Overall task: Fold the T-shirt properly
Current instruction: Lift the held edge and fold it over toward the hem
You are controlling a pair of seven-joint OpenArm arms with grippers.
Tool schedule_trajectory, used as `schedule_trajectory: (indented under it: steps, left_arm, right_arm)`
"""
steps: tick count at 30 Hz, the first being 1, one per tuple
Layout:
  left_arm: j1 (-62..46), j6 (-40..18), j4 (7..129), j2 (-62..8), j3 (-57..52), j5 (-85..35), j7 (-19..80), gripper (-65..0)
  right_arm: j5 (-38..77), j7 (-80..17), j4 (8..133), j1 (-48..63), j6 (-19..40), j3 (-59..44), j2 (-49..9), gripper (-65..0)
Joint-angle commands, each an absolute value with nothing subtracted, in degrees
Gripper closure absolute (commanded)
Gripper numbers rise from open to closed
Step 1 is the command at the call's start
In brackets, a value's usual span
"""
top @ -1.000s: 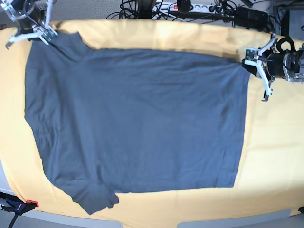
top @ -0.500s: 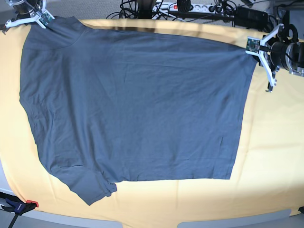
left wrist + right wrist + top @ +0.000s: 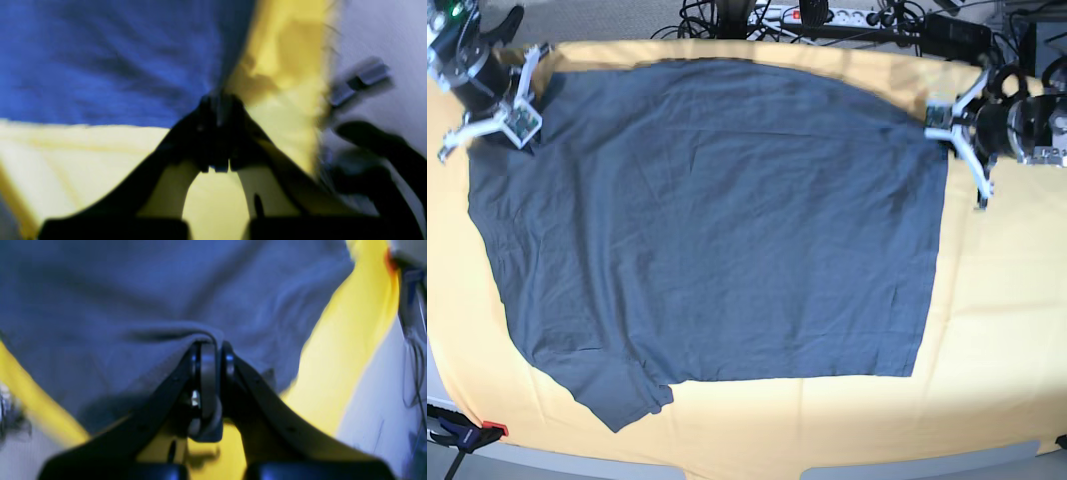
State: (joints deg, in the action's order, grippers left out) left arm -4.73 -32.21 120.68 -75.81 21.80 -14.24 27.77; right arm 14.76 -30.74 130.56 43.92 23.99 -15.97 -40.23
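The dark slate-grey T-shirt (image 3: pixel 717 230) is spread out over the yellow-orange cloth (image 3: pixel 997 320), its far edge held up by both grippers, one sleeve at the lower left. My left gripper (image 3: pixel 939 130) is at the shirt's far right corner, shut on the fabric; the left wrist view shows its jaws (image 3: pixel 218 110) pinched on the shirt's corner (image 3: pixel 116 63). My right gripper (image 3: pixel 527 125) is at the far left corner, shut on a bunched fold of the shirt (image 3: pixel 160 300), with its jaws closed in the right wrist view (image 3: pixel 213 353).
Cables and a power strip (image 3: pixel 827 15) lie behind the table's far edge. A clamp (image 3: pixel 467 432) sits at the near left corner. The yellow cloth stretches wide to the right and front of the shirt.
Both grippers came inward with the shirt's far edge. The far edge is still held up above the cloth, and the right side of the shirt has shifted slightly left.
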Motion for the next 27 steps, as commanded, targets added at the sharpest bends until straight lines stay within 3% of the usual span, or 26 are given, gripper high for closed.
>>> schedule_trajectory:
  steps: [1, 9, 14, 19, 27]
  left_arm:
    - [-4.0, -31.0, 120.0, -75.8, 21.2, -13.1, 26.4, 0.0]
    - [-3.9, -23.5, 114.0, -66.6, 21.2, -5.5, 25.2, 0.0]
    - [-3.8, -19.1, 113.9, -64.7, 21.2, -0.7, 24.8, 0.0]
    - [-3.8, -14.2, 113.9, -64.8, 21.2, 3.0, 24.8, 0.0]
    - [-3.8, -13.6, 113.9, -64.8, 21.2, 4.6, 24.7, 0.0]
  right_arm:
    - [15.4, -30.1, 128.7, 42.0, 23.8, -16.5, -41.1, 0.0]
    - [21.6, -29.3, 112.9, 26.6, 30.1, -10.7, -41.1, 0.0]
    - [16.6, -29.6, 107.9, 18.0, 27.5, -3.0, -41.1, 0.0]
    - [15.6, -29.8, 105.3, 13.6, 25.0, -2.2, -41.0, 0.0]
    - [15.4, -29.9, 104.7, 12.0, 23.5, -2.1, -40.9, 0.0]
